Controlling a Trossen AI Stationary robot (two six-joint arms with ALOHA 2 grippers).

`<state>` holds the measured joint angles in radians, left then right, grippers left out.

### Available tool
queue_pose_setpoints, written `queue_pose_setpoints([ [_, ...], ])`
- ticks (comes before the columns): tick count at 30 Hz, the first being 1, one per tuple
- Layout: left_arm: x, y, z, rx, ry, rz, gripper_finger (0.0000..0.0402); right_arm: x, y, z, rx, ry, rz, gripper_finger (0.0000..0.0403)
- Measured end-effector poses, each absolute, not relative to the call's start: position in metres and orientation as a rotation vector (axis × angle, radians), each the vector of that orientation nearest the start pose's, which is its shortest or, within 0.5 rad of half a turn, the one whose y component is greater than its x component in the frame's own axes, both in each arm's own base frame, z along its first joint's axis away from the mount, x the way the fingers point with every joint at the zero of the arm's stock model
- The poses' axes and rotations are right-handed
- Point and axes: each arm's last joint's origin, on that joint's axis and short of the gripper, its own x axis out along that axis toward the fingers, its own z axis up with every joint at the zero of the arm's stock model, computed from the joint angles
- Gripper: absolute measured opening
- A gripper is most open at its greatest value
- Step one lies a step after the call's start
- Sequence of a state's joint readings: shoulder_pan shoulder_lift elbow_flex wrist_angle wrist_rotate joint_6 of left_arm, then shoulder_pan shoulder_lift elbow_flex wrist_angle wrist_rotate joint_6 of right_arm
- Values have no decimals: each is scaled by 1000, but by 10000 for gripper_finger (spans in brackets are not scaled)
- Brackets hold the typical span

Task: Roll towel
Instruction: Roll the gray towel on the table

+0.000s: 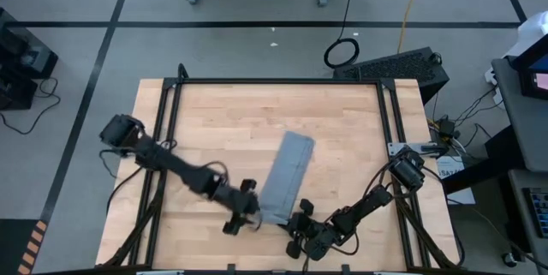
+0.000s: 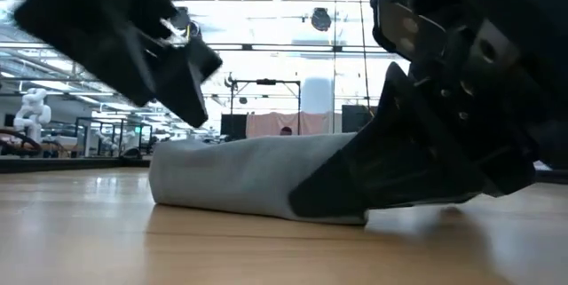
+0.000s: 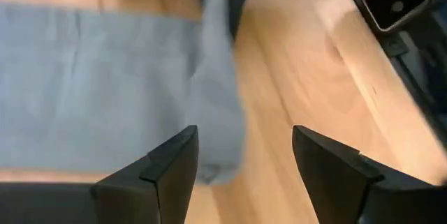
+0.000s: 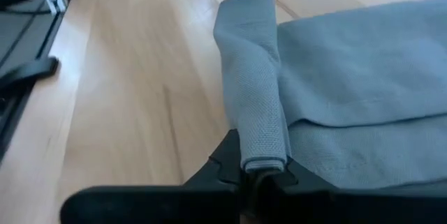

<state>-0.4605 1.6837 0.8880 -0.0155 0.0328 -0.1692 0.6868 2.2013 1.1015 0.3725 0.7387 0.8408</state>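
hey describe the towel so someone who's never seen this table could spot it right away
On the wooden table, look near the front edge between the two arms. The towel is a grey-blue folded strip, the only cloth there, its near end pinched in the right gripper.

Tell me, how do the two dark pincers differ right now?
The left pincer stands open, its fingers apart over the edge of the grey-blue cloth towel, gripping nothing. The right pincer is shut, pinching a rolled fold at the towel's end. The left one meets the towel's near end from the left, the right one from the right. Both sit at the wooden table's front.
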Motion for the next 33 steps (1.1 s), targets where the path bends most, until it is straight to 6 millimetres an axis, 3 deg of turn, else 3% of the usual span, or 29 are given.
queue_pose_setpoints([
  [4, 284, -180, 155, 217, 678, -323, 237, 327, 243, 67, 398, 475, -277, 2],
  [8, 275, -197, 145, 393, 612, -153, 237, 328, 243, 67, 415, 477, -265, 2],
  [11, 274, -198, 134, 429, 627, -89, 237, 328, 243, 67, 415, 479, -260, 2],
  [16, 282, -191, 117, 390, 697, -131, 237, 328, 244, 67, 417, 481, -255, 2],
  [20, 286, -185, 113, 388, 714, -119, 230, 328, 244, 67, 420, 483, -254, 2],
  [24, 289, -181, 112, 367, 730, -158, 176, 328, 244, 67, 420, 484, -252, 2],
  [30, 292, -177, 111, 289, 776, -245, 35, 328, 244, 67, 407, 483, -248, 8],
  [33, 294, -172, 110, 231, 801, -235, 17, 327, 245, 67, 355, 491, -225, 27],
])
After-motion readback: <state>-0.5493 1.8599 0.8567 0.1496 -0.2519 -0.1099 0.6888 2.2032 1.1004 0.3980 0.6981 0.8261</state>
